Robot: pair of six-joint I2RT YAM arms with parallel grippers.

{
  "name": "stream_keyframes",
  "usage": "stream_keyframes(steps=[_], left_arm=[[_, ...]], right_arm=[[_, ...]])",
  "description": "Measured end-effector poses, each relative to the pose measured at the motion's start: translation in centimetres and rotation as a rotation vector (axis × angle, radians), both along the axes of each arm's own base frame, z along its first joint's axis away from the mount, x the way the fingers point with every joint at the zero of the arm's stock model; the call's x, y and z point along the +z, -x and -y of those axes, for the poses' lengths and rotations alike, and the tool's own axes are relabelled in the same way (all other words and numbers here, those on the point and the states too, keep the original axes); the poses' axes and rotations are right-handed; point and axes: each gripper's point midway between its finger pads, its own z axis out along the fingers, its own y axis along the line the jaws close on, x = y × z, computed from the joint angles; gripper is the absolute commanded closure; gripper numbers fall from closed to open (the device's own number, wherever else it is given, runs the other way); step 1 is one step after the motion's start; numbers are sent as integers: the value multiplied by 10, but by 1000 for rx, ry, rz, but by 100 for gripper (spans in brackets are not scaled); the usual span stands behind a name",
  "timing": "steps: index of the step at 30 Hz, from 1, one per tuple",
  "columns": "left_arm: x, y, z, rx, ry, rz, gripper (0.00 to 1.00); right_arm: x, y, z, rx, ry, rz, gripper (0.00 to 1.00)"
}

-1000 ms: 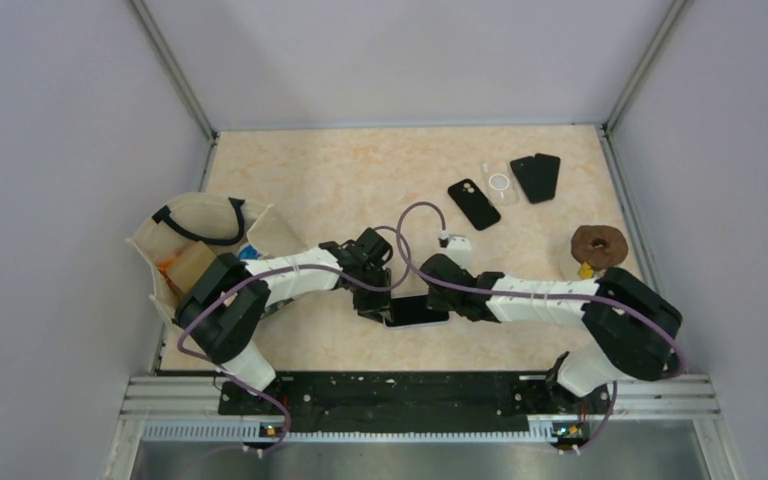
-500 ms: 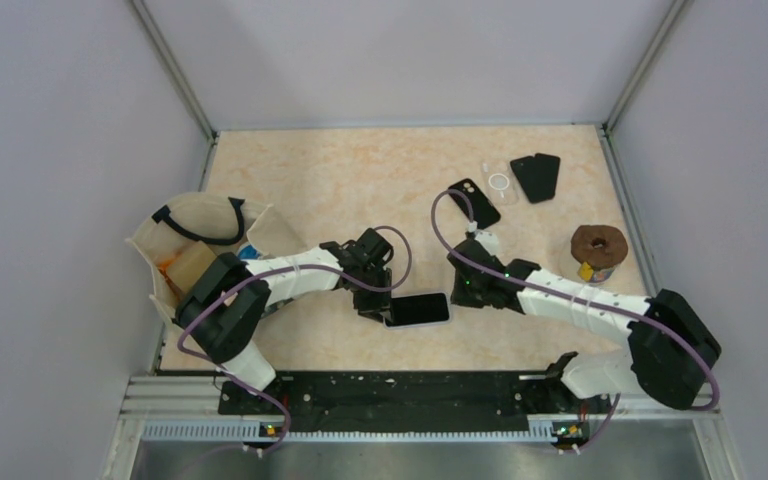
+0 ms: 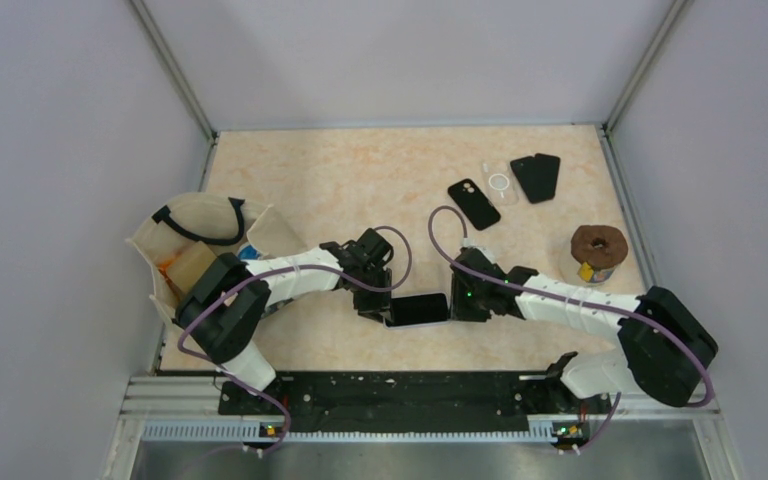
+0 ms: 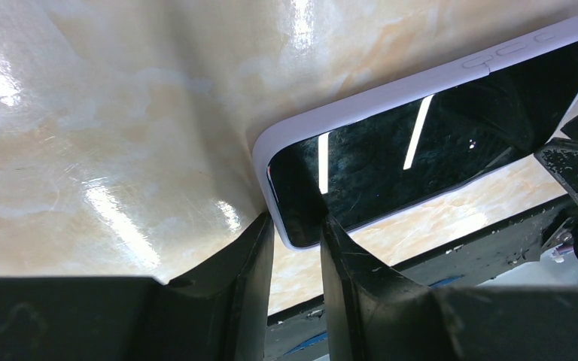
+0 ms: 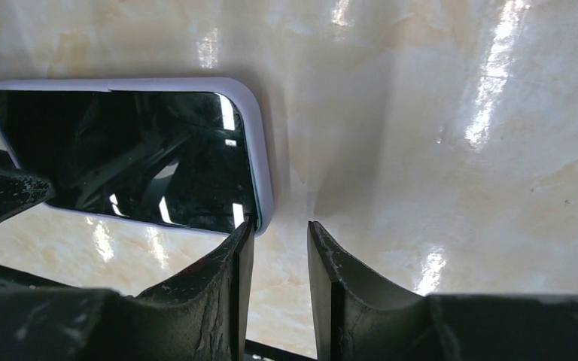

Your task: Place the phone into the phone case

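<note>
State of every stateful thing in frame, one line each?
phone: screen up and dark, one end between left jaws
left gripper: part open around phone's end
right gripper: open, beside phone corner, holding nothing
black case: on table, apart from phone
clear case: on table, untouched
bag: open
</note>
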Motion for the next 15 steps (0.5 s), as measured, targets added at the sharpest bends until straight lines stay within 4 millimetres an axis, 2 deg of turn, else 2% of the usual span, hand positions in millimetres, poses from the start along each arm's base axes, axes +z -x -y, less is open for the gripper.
stream_keyframes(steps=[15], left_arm=[[0, 0, 0, 0, 0, 0, 66]], right_arm=[[-4, -3, -15, 33, -28, -6, 78]])
